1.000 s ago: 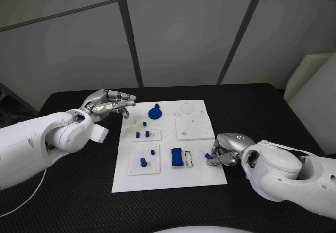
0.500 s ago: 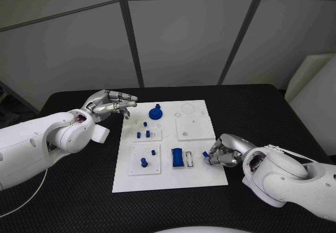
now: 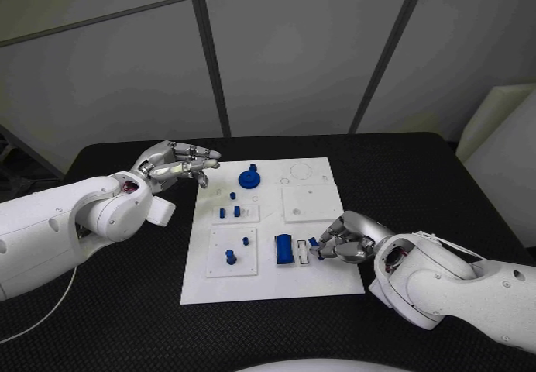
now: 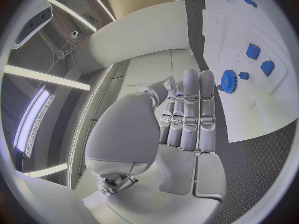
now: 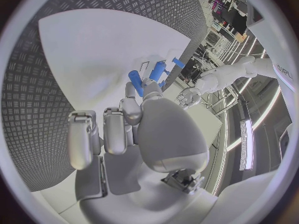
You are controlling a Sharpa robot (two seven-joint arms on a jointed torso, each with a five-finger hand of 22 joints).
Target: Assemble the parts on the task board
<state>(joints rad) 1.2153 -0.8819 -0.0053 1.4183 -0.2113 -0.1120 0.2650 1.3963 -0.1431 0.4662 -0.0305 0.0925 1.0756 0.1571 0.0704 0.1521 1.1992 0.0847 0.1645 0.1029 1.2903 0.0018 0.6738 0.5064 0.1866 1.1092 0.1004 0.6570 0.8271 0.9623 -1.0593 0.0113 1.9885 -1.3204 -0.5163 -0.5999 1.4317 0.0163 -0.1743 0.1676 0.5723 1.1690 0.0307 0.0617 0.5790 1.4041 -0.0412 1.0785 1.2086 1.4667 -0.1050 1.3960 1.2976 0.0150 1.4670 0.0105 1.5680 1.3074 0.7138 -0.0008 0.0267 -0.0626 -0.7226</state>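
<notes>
The black counter [image 3: 424, 178] carries the white task board [image 3: 318, 271] in the middle, with open counter all round it. The left hand [image 3: 176, 164] hovers just off the board's far left corner, fingers loosely curled and holding nothing. The right hand [image 3: 348, 239] sits over the board's right edge, pinching a small blue part [image 3: 314, 242] right beside the big blue block [image 3: 283, 249].

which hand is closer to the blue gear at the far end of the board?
Left. The left hand hovers just off the task board edge beside the blue gear, not touching it. The right hand is at the board's near right, holding a small blue part.
</notes>
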